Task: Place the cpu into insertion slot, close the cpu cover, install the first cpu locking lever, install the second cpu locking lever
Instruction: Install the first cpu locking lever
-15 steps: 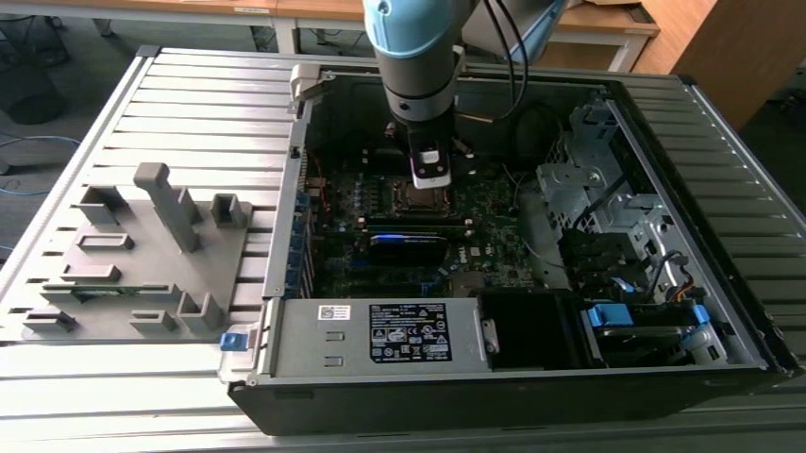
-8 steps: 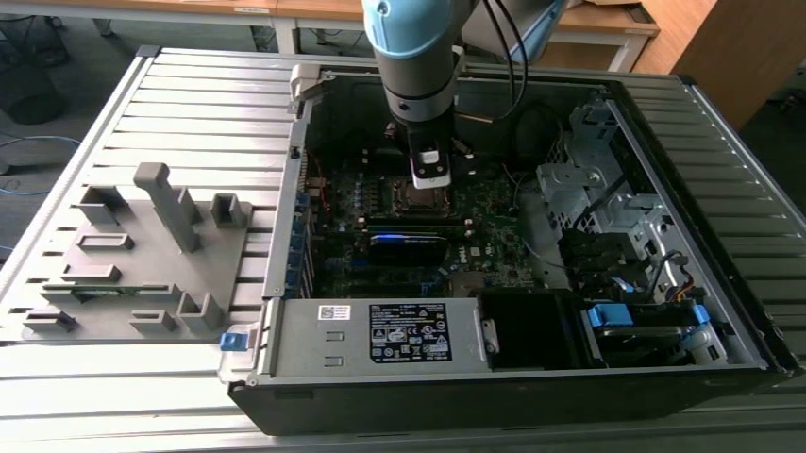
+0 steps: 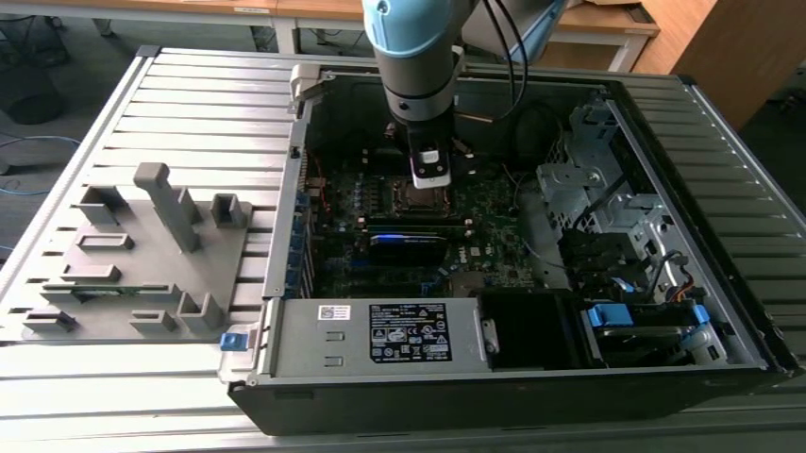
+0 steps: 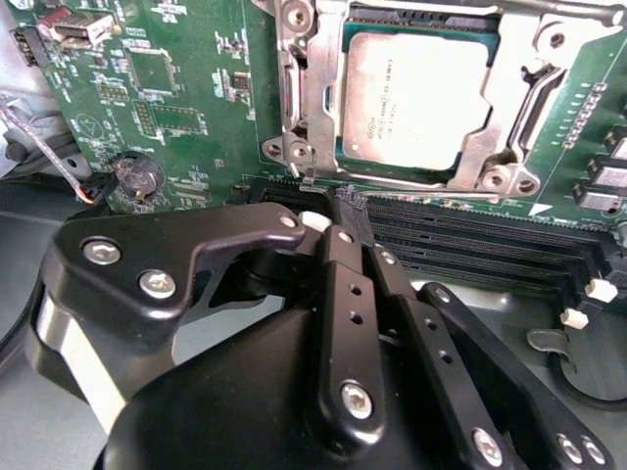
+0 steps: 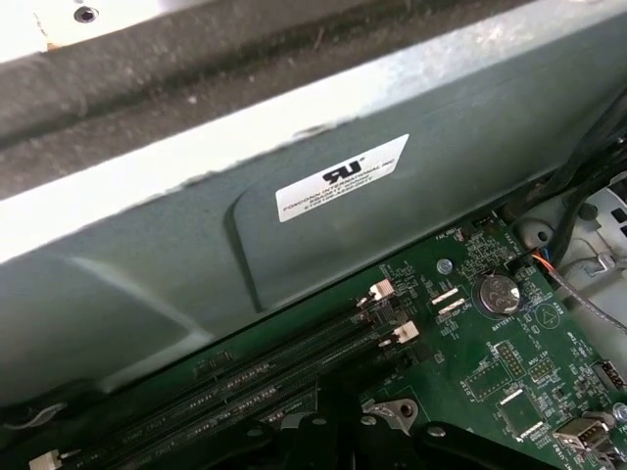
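Note:
The cpu (image 4: 416, 98) lies flat in the insertion slot (image 4: 328, 157), dull silver top up. The cpu cover (image 4: 315, 73) is folded down over it, its silver frame ringing the chip. Thin metal lever rods run along the frame's sides (image 4: 534, 98); whether they are latched I cannot tell. My gripper (image 4: 351, 204) is shut with nothing between its black fingers (image 4: 338, 264), and the tip sits just off the socket's edge, beside a small lever end (image 4: 306, 179). In the exterior view the gripper (image 3: 431, 177) hangs at a slight tilt over the socket (image 3: 422, 196) inside the open computer case.
Black memory slots (image 4: 470, 235) run right beside the socket. A coin battery (image 5: 498, 294) sits on the green board (image 5: 490, 372). The grey case wall (image 5: 245, 245) stands close by. A grey fixture (image 3: 139, 255) lies at the exterior view's left; drive bays (image 3: 592, 198) and a power supply (image 3: 377, 335) crowd the case.

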Tool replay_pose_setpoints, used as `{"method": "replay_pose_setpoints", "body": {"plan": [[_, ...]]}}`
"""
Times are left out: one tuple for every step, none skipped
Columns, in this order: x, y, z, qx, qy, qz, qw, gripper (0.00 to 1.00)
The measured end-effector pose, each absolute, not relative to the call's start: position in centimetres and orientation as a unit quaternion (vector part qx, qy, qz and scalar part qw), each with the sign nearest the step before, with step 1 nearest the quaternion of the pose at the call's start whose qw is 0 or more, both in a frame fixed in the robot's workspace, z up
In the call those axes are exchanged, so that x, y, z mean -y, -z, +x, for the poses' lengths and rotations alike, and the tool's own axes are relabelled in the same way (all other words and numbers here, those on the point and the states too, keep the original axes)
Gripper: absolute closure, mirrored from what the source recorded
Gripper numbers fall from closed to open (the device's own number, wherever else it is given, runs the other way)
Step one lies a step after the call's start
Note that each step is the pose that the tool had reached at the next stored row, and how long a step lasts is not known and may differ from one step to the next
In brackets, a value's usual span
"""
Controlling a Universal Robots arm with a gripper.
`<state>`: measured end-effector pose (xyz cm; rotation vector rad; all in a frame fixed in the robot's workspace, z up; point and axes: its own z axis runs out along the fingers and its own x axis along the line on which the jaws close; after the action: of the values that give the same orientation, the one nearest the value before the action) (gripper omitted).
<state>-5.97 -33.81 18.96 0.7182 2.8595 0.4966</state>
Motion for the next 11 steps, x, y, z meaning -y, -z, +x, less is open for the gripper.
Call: {"method": "replay_pose_setpoints", "body": {"plan": [[33.8,-18.97,-5.97,-0.954,-0.166,0.24,0.076,0.89],[33.79,-19.01,-5.98,-0.954,-0.165,0.24,0.076,0.89],[33.78,-19.05,-5.98,-0.954,-0.165,0.24,0.076,0.89],[33.77,-19.09,-5.97,-0.954,-0.166,0.24,0.076,0.89],[33.77,-19.12,-5.97,-0.954,-0.166,0.239,0.076,0.89],[33.76,-19.12,-5.97,-0.954,-0.166,0.24,0.076,0.89],[33.76,-19.13,-5.97,-0.954,-0.166,0.239,0.076,0.89],[33.76,-19.14,-5.98,-0.954,-0.166,0.24,0.076,0.89],[33.73,-19.15,-5.99,-0.954,-0.166,0.24,0.076,0.89],[33.69,-19.15,-6.0,-0.954,-0.166,0.24,0.076,0.89],[33.66,-19.15,-6.01,-0.954,-0.166,0.24,0.076,0.89]]}}
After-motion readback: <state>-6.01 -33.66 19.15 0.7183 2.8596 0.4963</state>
